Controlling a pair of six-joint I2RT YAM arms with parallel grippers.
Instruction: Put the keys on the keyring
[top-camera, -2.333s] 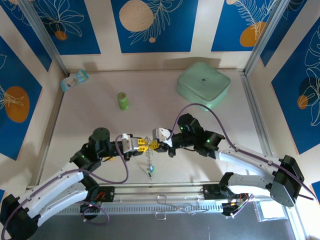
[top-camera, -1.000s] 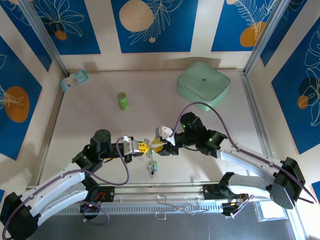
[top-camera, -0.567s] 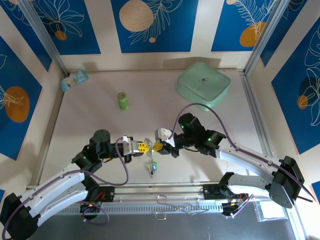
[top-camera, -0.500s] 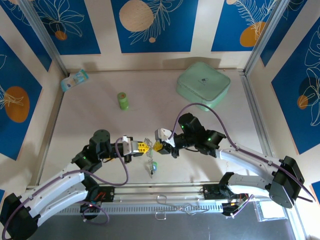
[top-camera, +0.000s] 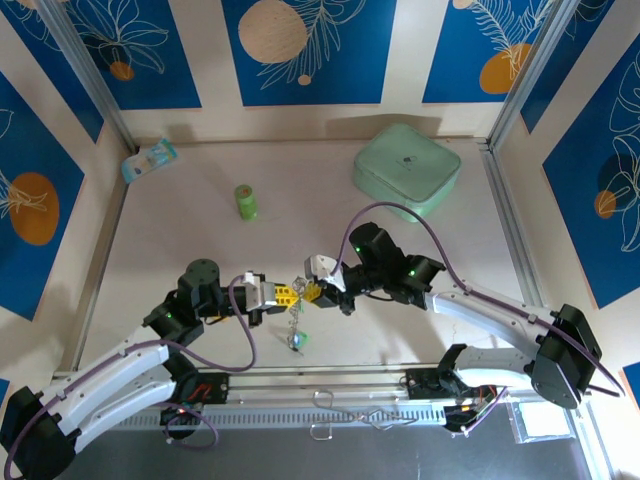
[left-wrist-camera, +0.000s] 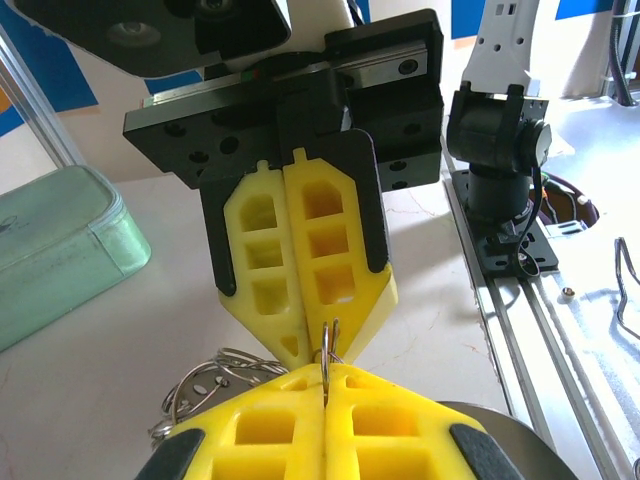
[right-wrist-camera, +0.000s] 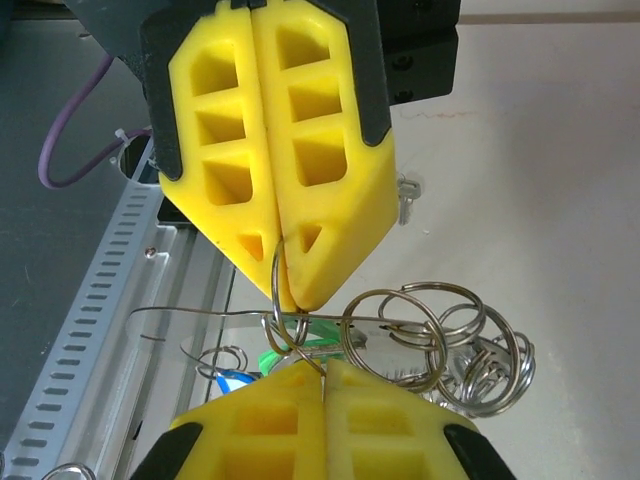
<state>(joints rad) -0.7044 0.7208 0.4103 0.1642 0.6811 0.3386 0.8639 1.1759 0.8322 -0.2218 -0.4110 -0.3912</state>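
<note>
Both grippers meet tip to tip above the near middle of the table. My left gripper (top-camera: 287, 293) (left-wrist-camera: 326, 372) is shut on a small silver ring (left-wrist-camera: 329, 340) (right-wrist-camera: 273, 281). My right gripper (top-camera: 312, 291) (right-wrist-camera: 325, 365) faces it, shut on the same ring's opposite edge. The ring links to the keyring's thin wire loop (right-wrist-camera: 191, 311), beside a bunch of other rings (right-wrist-camera: 450, 340) (left-wrist-camera: 215, 375). A beaded chain (top-camera: 295, 318) hangs below with a green key (top-camera: 300, 342) (right-wrist-camera: 270, 358) at its end. A blue key head (right-wrist-camera: 231, 381) shows under the wire.
A green bottle (top-camera: 245, 201) stands at the back left, a mint box (top-camera: 406, 168) (left-wrist-camera: 50, 250) at the back right and a small packet (top-camera: 149, 160) in the far left corner. A metal rail (top-camera: 330, 385) runs along the near edge.
My right gripper has gone from part open to shut on the ring and shifted slightly left. The hanging chain and green key swung a little left. The left gripper has closed.
</note>
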